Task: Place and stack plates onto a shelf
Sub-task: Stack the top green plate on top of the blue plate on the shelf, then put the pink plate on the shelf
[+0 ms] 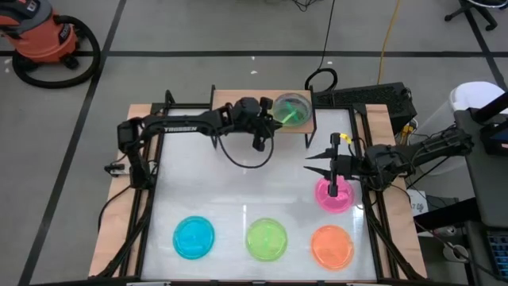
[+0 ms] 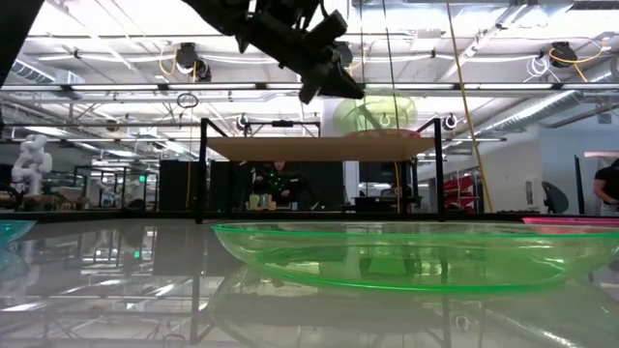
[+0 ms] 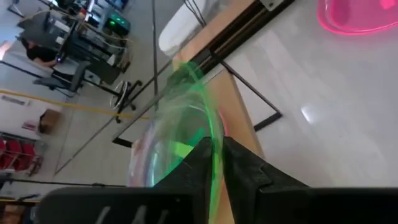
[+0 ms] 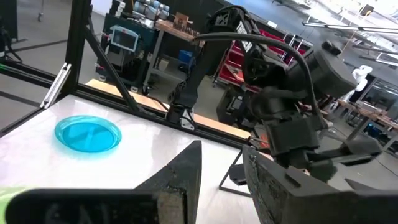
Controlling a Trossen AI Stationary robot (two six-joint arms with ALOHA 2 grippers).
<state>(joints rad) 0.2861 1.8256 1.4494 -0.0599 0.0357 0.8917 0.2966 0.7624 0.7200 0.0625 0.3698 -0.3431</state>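
The shelf (image 1: 238,103) is a light-wood board on black legs at the table's far edge, also seen in the low view (image 2: 290,147). My left gripper (image 1: 268,119) reaches over it from the left, shut on a green plate (image 1: 292,110) above the board's right end (image 2: 379,111). My right gripper (image 1: 313,163) hovers open just left of and above a pink plate (image 1: 334,196) lying flat on the table. Blue (image 1: 194,237), green (image 1: 267,240) and orange (image 1: 332,246) plates lie flat in a row along the near edge. My left gripper (image 3: 214,149) pinches the green plate's near rim (image 3: 216,134) between its two fingers. The fingers come from the table's left, slanting downward. The plate is tilted above the shelf's right end; whether its far rim touches the board I cannot tell.
Black frame rails (image 1: 151,199) run along the table's left and right sides. A dark box (image 1: 373,99) sits behind the shelf's right end. The bare white tabletop (image 1: 238,183) lies between the shelf and the plate row. People and workbenches show in the room beyond.
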